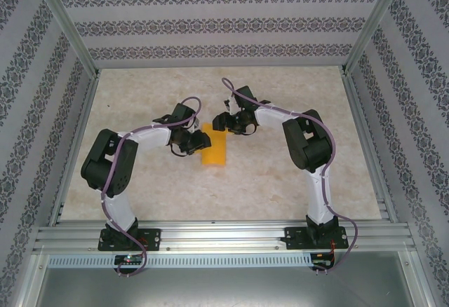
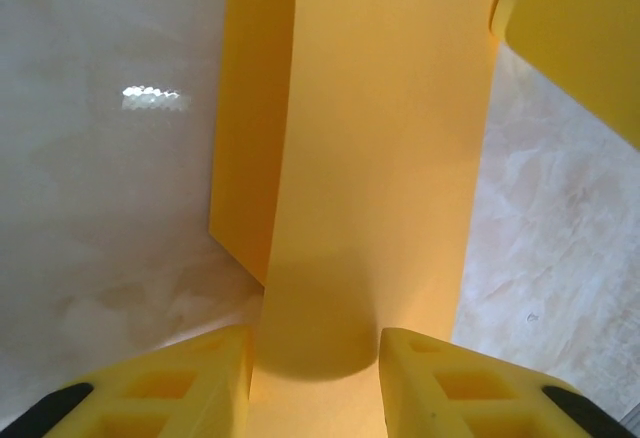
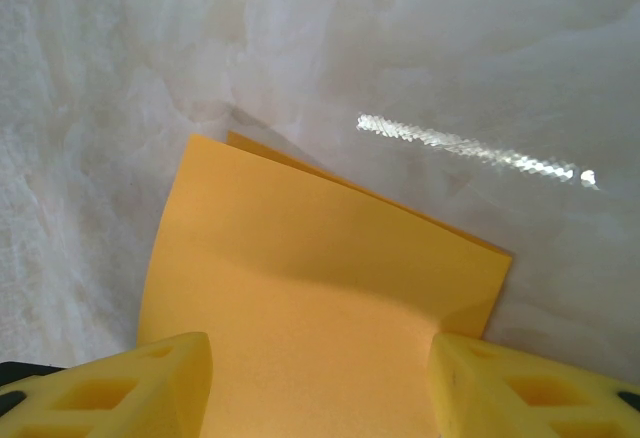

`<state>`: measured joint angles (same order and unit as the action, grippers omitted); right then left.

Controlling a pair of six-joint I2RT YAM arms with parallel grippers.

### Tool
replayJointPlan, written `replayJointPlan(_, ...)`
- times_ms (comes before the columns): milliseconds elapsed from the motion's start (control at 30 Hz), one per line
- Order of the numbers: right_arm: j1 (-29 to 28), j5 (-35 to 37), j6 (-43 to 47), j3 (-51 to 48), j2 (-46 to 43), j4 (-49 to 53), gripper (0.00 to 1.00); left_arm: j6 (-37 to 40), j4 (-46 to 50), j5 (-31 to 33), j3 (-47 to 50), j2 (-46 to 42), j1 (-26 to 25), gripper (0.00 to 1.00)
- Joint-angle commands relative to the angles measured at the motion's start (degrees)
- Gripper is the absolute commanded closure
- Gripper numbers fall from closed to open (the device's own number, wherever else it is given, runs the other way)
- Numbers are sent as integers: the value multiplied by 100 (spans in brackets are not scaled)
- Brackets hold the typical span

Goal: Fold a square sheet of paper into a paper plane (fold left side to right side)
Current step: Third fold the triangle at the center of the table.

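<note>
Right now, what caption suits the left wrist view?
Folded orange paper on the pale table, framed by the left gripper's yellow fingers.

My desk (image 1: 280, 181) is pale, with soft cloudy marks like marble, and it shines where light hits it. An orange sheet of paper (image 1: 214, 151) lies on it near the middle. The paper is folded over into a tall thin shape, and the bottom layer peeks out along one edge.

In the top view, the sheet of paper (image 1: 215, 151) lies mid-frame on the table (image 1: 280, 97), left gripper (image 1: 196, 140) at its left edge, right gripper (image 1: 223, 126) just above (both overlapping it).
</note>
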<state>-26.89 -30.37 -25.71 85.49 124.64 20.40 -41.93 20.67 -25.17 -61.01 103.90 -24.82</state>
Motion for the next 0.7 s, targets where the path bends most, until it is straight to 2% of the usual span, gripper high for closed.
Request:
replayJointPlan(0, 72, 254, 173, -77, 248, -111, 39, -26, -45, 64, 61, -270, -41, 60)
replayJointPlan(667, 70, 264, 176, -77, 271, -138, 39, -110, -24, 37, 225, -528, -46, 58)
